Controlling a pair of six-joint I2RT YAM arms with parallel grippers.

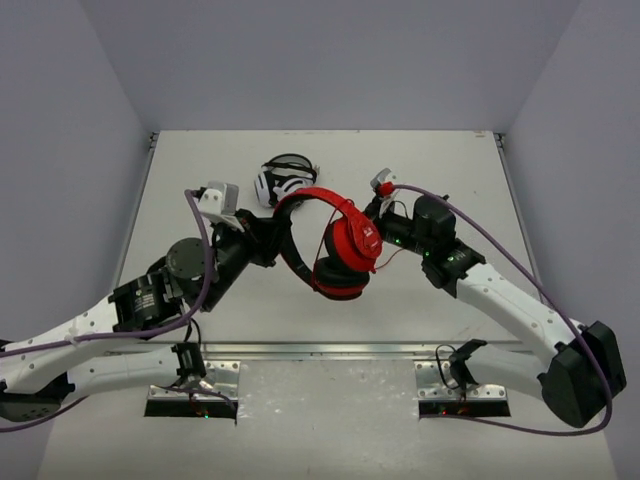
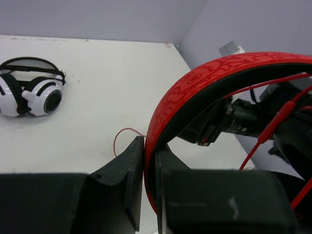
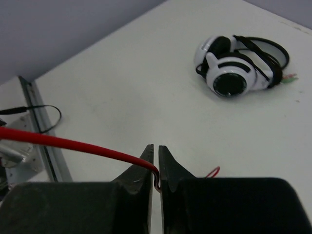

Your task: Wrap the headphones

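Observation:
The red headphones [image 1: 345,240] with black pads are held above the table's middle. My left gripper [image 1: 272,237] is shut on the red headband [image 2: 195,87], which arches up between its jaws in the left wrist view. My right gripper [image 1: 378,215] is shut on the thin red cable [image 3: 92,147], which runs in from the left and bends down between the jaws. Strands of the cable [image 2: 273,122] hang across the inside of the headband. A loop of cable [image 2: 124,134] lies on the table beyond the left fingers.
White-and-black headphones [image 1: 282,180] lie on the table behind the red ones; they also show in the left wrist view [image 2: 31,92] and the right wrist view [image 3: 239,68]. A metal rail [image 1: 330,350] runs along the near edge.

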